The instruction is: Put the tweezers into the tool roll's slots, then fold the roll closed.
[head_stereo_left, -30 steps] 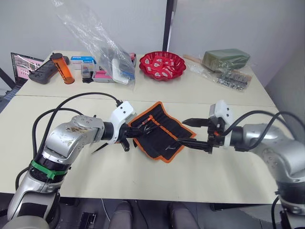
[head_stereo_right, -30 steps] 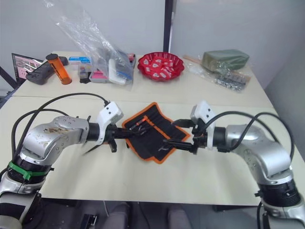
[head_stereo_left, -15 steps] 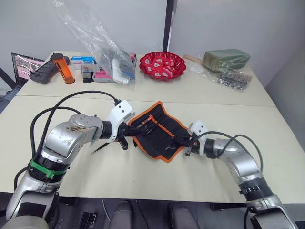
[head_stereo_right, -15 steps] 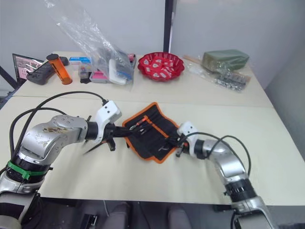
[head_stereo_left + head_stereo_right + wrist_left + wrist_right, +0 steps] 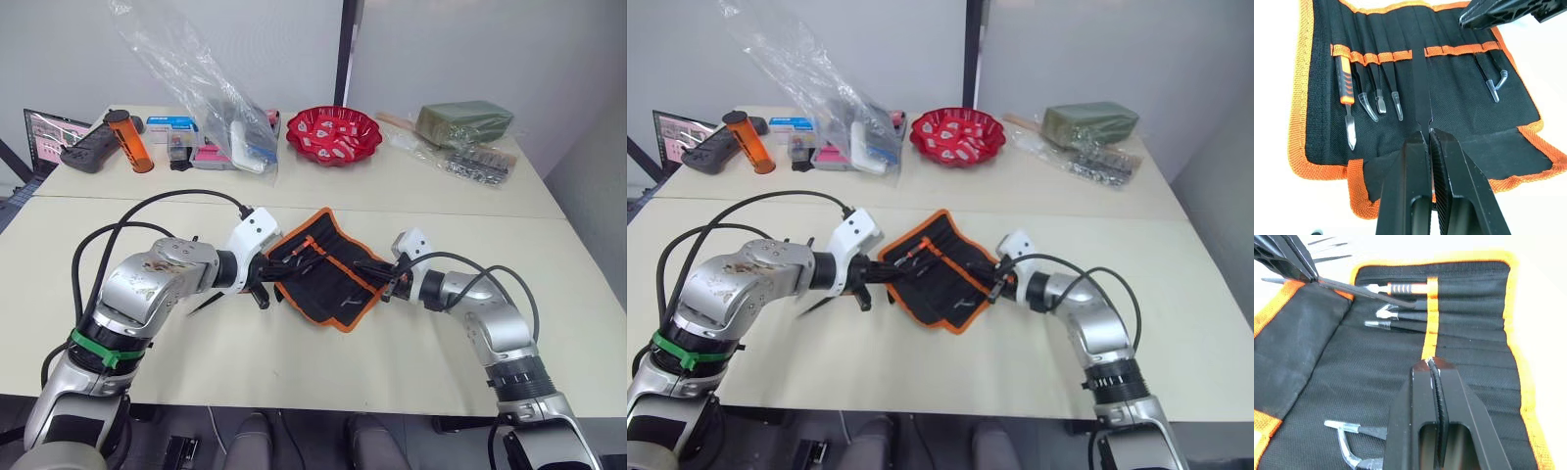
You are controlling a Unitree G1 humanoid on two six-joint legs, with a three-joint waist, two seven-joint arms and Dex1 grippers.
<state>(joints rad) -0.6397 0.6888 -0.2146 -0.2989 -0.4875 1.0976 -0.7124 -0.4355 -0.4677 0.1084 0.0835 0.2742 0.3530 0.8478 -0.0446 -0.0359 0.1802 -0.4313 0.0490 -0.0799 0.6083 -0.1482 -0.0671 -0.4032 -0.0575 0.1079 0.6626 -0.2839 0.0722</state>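
The tool roll point(image 5: 328, 269) lies open on the table, black with orange edging. Its slots point(image 5: 1376, 54) hold several capped tweezers and an orange-handled tool point(image 5: 1344, 83). My left gripper point(image 5: 266, 284) is at the roll's left edge, shut on a slim black tweezer point(image 5: 1421, 98) whose tip reaches over the roll. At the right edge my right gripper point(image 5: 380, 277) is shut, its fingertips point(image 5: 1431, 366) over the roll. A loose tweezer point(image 5: 206, 305) lies on the table below the left gripper.
Along the back of the table stand a red bowl point(image 5: 333, 134), a clear plastic bag point(image 5: 211, 88), an orange cylinder point(image 5: 129, 139) and a green box point(image 5: 464, 122). Bare tabletop lies in front of the roll.
My right gripper was open above the roll's right side; it has dropped to the roll's right edge and shut over the roll. The left gripper has stayed put with its tweezer.
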